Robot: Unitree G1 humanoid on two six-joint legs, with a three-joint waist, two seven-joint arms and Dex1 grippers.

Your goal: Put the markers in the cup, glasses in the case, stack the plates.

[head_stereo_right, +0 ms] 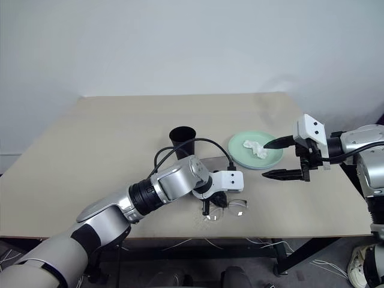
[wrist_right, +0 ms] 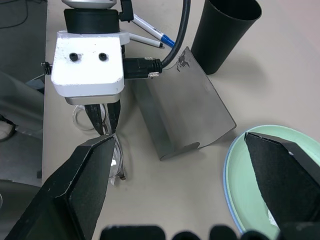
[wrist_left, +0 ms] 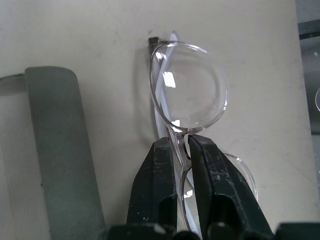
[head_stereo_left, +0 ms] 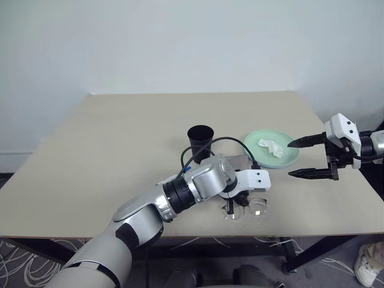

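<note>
A plain pale wall [head_stereo_left: 180, 42] takes up the upper half of the frame, evenly lit and bare. Below it, a beige desk [head_stereo_left: 120, 138] with a matte top spreads across the middle, its far edge against the wall. One dark leg [head_stereo_left: 312, 252] slants down at the lower right. Under the desk, the floor [head_stereo_left: 24, 252] is dark grey with thin white cables strewn over it. A white shoe [head_stereo_left: 369, 264] shows at the lower right corner.

Open case [wrist_right: 182, 117] beside glasses [wrist_left: 187, 102]
</note>
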